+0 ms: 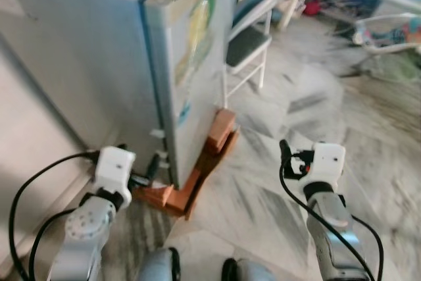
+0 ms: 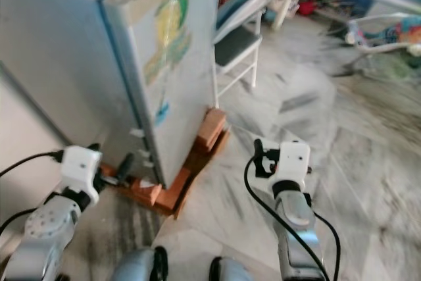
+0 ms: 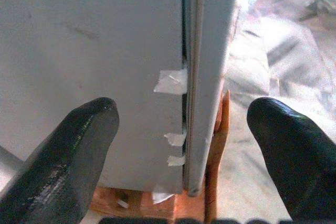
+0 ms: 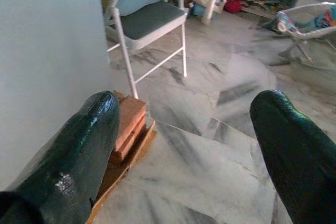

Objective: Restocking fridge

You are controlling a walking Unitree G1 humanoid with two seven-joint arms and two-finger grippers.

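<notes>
The tall grey metal fridge [image 1: 131,51] is raised on orange wooden blocks [image 1: 197,176], door closed. The left gripper [image 3: 184,145] is held low by the door edge with jaws spread, likely to pull it. The right gripper [image 4: 184,145] is kept apart, jaws spread and empty.

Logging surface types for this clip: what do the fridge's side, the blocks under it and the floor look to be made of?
Fridge: probably painted sheet metal, going by its flat, pale grey-blue matte side, with bits of tape at the door seam.
Blocks: reddish-brown and rectangular, likely brick, though wood is possible.
Floor: polished marble or marble-look tile, grey-veined with visible joints.
</notes>
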